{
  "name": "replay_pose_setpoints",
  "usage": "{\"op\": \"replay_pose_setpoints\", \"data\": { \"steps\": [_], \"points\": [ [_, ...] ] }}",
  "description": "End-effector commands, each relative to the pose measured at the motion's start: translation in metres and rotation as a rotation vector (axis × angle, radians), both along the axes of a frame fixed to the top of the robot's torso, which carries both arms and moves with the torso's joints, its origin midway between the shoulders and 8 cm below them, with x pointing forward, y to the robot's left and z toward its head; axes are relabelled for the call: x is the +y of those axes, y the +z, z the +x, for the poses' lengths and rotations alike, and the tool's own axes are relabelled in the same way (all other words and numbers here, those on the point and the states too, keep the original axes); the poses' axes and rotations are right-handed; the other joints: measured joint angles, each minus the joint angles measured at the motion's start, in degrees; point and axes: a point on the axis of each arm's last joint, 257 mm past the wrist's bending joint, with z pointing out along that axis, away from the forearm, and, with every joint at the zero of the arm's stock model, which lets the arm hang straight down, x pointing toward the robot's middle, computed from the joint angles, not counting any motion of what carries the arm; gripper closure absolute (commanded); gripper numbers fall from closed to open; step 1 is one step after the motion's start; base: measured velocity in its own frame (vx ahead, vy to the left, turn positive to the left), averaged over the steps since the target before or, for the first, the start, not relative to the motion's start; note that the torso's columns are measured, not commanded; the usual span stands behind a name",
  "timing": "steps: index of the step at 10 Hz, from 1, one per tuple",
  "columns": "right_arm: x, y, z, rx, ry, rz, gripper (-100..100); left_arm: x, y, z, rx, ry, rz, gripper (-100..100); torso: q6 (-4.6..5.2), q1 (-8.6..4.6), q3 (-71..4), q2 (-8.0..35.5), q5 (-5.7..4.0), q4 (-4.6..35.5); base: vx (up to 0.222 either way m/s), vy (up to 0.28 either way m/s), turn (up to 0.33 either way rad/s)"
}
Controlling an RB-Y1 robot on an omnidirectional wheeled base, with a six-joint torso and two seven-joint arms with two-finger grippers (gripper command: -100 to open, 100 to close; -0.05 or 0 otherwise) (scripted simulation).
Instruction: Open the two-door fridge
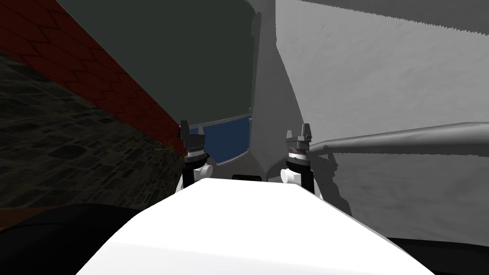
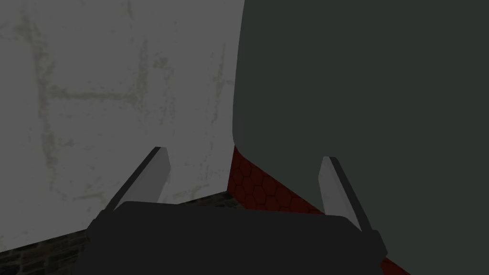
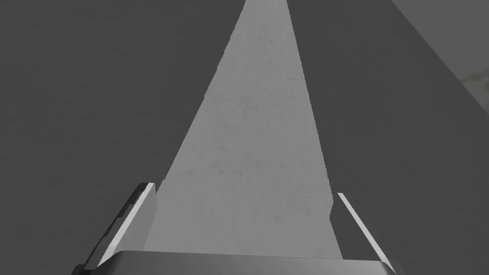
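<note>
Early stage, I'd say: R tool point(image 1: 297, 132) & L tool point(image 1: 191, 130) both released, holding nothing; light grey fridge door point(image 1: 382, 81) is close ahead w/ its long handle point(image 1: 406, 136) just beside R tool, so grasp & pull remain, tho can't tell if it's ajar.

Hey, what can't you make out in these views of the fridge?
1. Handle: head view, far end cut off by the picture's edge.
2. Blue panel: head view, partly behind the dark panel and left end effector; unidentifiable.
3. Grey strip: right wrist view, too close to tell what it belongs to.
</note>
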Motion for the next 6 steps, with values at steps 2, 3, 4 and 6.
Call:
{"op": "replay_pose_setpoints", "data": {
  "steps": [2, 3, 4, 6],
  "points": [
    [0.0, 0.0, 0.0, 0.0, 0.0, 0.0, 0, 0.0, 0.0, 0.0, 0.0, 0.0, 0.0, 0, 0.0, 0.0, -12.0, 5.97, 0.0, 6.0, 0.0, 0.0, 0.0],
    [0.0, 0.0001, 0.0, 0.0, 0.0, 0.0, 0, 0.0, 0.0001, 0.0, 0.0, 0.0, 0.0, 0, 0.0, 0.0, -20.14, 10.03, 0.0, 10.06, 0.0, 0.0, 0.0],
    [0.0, 0.0001, 0.0, 0.0, 0.0, 0.0, 0, 0.0, 0.0001, 0.0, 0.0, 0.0, 0.0, 0, 0.0, 0.0, -28.5, 14.22, 0.0, 14.24, 0.0, 0.0, 0.0],
    [0.0, 0.0001, -0.0001, 0.0, 0.0, 0.0, 0, 0.0, 0.0001, -0.0001, 0.0, 0.0, 0.0, 0, 0.0, 0.0, -45.36, 22.69, 0.0, 22.68, 0.0, 0.0, 0.0]
  ]
}}
